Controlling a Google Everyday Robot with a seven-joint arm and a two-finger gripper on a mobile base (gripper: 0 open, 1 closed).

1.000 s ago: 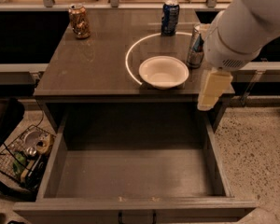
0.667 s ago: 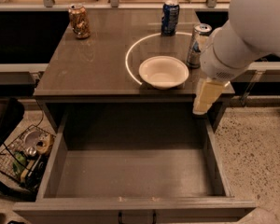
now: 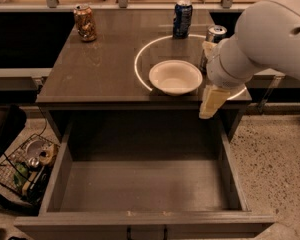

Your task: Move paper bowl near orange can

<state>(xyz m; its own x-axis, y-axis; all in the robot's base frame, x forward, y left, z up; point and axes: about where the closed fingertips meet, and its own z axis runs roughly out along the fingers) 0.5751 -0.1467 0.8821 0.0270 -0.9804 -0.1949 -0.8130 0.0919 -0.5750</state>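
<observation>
The off-white paper bowl (image 3: 175, 76) sits on the dark tabletop near its front edge, inside a white ring marking. The orange can (image 3: 85, 22) stands upright at the table's far left corner, well away from the bowl. My gripper (image 3: 210, 80) hangs at the table's front right, just right of the bowl and not touching it. Its cream fingers (image 3: 212, 102) are apart and hold nothing; the lower one reaches down past the table edge. My white arm comes in from the upper right.
A dark blue can (image 3: 182, 18) stands at the back centre. A slim silver-and-blue can (image 3: 212, 39) stands right behind my gripper. A wide open drawer (image 3: 140, 184) juts out below the table front. A wire basket of clutter (image 3: 25, 166) sits on the floor at left.
My gripper has shifted slightly left and down, closer to the bowl. The bowl and the cans have not moved.
</observation>
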